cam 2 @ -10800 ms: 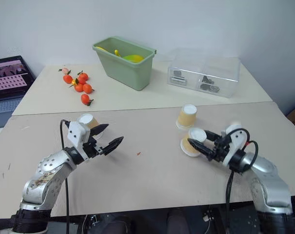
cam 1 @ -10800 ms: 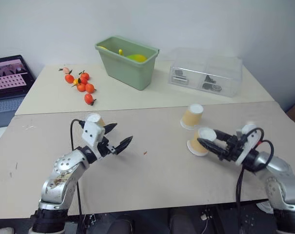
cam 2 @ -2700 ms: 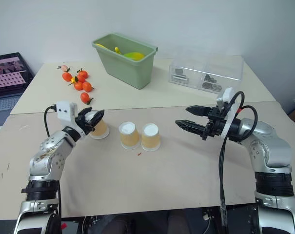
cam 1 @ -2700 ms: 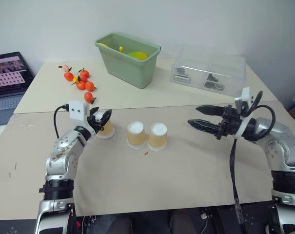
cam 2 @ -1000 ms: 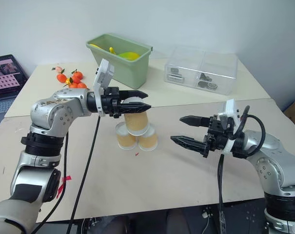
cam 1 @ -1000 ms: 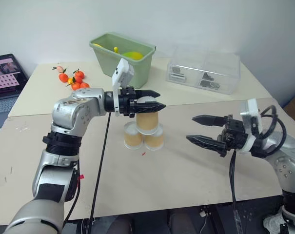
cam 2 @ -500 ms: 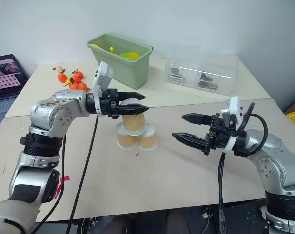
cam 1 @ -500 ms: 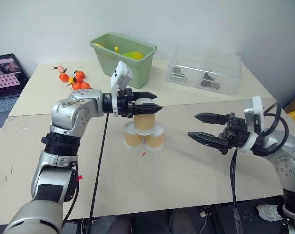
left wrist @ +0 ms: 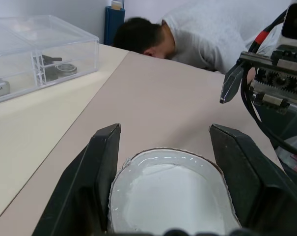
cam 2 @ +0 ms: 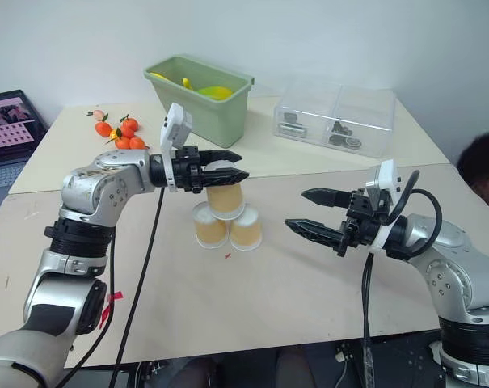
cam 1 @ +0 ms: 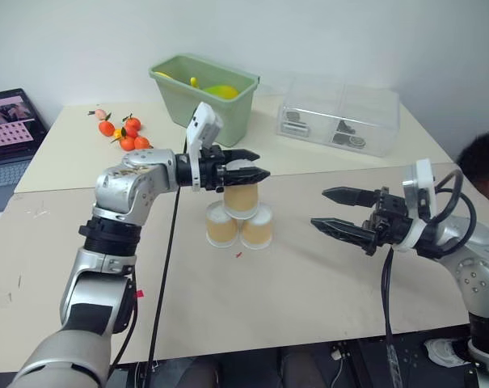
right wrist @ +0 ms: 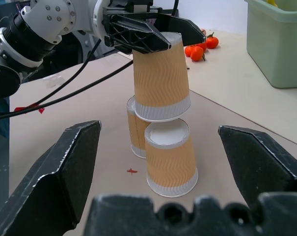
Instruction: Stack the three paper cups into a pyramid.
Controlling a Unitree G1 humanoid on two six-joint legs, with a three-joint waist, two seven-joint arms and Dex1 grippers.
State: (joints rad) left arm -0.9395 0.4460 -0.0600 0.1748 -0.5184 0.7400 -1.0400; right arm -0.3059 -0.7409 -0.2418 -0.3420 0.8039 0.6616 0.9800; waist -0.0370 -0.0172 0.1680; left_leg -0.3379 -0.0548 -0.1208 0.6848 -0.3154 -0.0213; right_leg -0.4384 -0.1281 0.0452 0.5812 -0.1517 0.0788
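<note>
third cup [cam 2: 225,199] atop two cups, left claw [cam 2: 228,170] straddling it.

Left gripper [cam 1: 256,166] jaws still around top cup [cam 1: 240,198], which still sits on the two base cups [cam 1: 240,229]; a person's head [cam 1: 485,162] enters at right.

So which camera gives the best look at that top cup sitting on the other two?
The right wrist view: the top cup shows whole from the side, tilted on the two lower cups, with the left gripper around its upper end. The head views show it smaller; the left wrist view shows just its white end between the fingers.
</note>
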